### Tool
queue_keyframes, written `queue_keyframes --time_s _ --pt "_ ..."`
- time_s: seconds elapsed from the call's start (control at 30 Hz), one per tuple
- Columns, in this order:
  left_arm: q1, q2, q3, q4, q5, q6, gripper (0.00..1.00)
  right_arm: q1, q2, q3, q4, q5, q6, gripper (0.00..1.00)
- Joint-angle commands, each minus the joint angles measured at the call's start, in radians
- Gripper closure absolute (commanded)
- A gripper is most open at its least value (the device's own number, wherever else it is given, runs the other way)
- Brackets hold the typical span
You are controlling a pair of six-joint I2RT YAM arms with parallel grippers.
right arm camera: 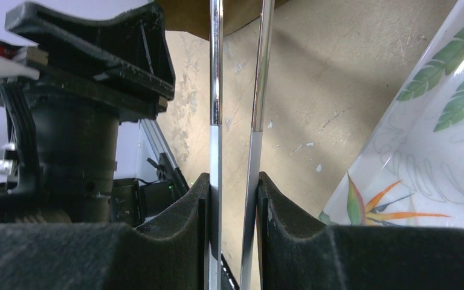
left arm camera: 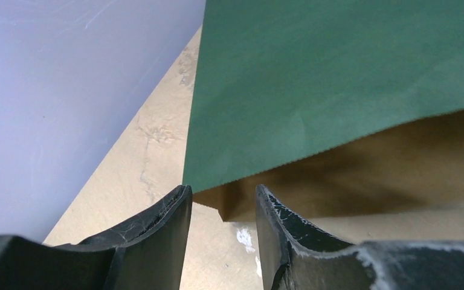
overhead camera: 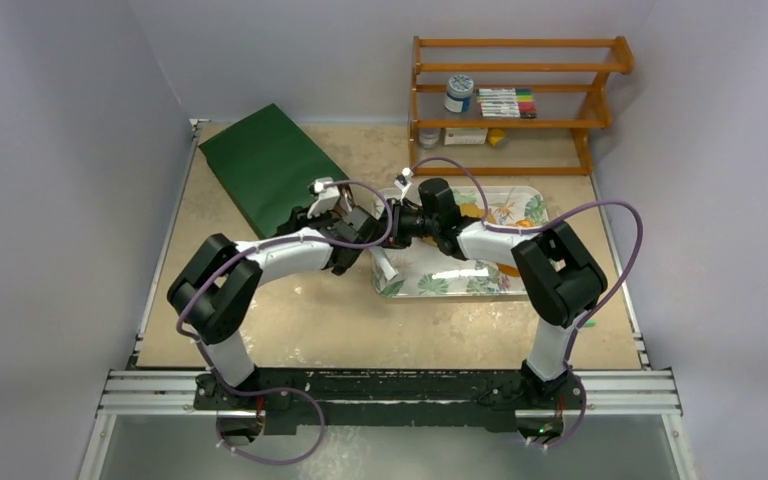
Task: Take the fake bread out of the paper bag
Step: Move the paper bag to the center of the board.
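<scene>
Reaching-in stage, looks like. Left hand point(left arm camera: 222, 199) parted and empty at the paper bag point(left arm camera: 338, 72) mouth, right hand point(right arm camera: 232, 181) clamped on metal tongs point(right arm camera: 215, 90). Next up: tongs into the opening, probably.

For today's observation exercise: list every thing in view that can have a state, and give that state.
paper bag: lying flat, mouth slightly open
left gripper: open, empty, at the bag's mouth
right gripper: shut on the metal tongs
metal tongs: gripped, arms pinched close together
floral tray: lying flat, right way up
</scene>
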Motion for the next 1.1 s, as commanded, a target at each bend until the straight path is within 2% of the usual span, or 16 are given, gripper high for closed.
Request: queue_keyframes --time_s 0.0,0.3,0.4,0.47,0.53,0.63,0.73,0.8,0.9,0.97,1.07 --pt "0.048 0.005 0.051 0.069 -0.066 0.041 0.57 -0.003 -0.032 0.044 0.046 -0.031 -0.032 0.94" --pt "0.136 0.014 0.071 0.202 -0.033 0.167 0.59 -0.005 -0.043 0.037 0.034 -0.030 -0.041 0.94" --pt "0.147 0.014 0.081 0.253 -0.014 0.220 0.68 -0.004 -0.044 0.036 0.030 -0.030 -0.044 0.94" --pt "0.150 0.014 0.101 0.258 -0.015 0.234 0.81 -0.004 -0.040 0.035 0.028 -0.030 -0.047 0.94" --pt "0.151 0.016 0.119 0.277 -0.001 0.259 0.89 -0.004 -0.038 0.037 0.028 -0.030 -0.049 0.95" --pt "0.153 0.031 0.150 0.282 0.004 0.278 0.95 -0.005 -0.041 0.045 0.016 -0.025 -0.056 0.95" --pt "0.153 0.056 0.185 0.271 0.009 0.285 0.98 -0.005 -0.044 0.043 0.018 -0.025 -0.051 0.95" --pt "0.153 0.064 0.221 0.208 0.028 0.264 0.94 -0.004 -0.038 0.047 0.022 -0.029 -0.049 0.95" --pt "0.153 0.041 0.230 0.116 0.091 0.218 0.73 -0.005 -0.030 0.052 0.030 -0.035 -0.049 0.95" --pt "0.150 -0.012 0.204 0.069 0.131 0.162 0.62 -0.005 -0.025 0.055 0.032 -0.036 -0.046 0.95" --pt "0.142 -0.085 0.156 -0.009 0.204 0.051 0.57 -0.006 -0.016 0.061 0.038 -0.041 -0.043 0.95"
